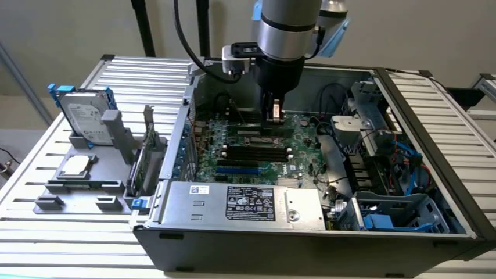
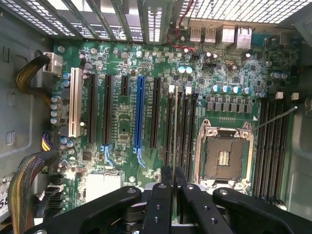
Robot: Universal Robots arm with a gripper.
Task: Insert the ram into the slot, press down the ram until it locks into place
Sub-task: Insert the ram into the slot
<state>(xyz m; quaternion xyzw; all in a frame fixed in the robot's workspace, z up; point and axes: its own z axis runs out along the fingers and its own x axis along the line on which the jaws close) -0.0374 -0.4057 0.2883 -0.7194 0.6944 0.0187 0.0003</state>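
Jaws nearly closed, gripper pinching one ram over four parallel slots

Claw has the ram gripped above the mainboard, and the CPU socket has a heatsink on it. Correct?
No. The claw grips the ram above the mainboard, but the CPU socket is bare, no heatsink: see the wrist view.
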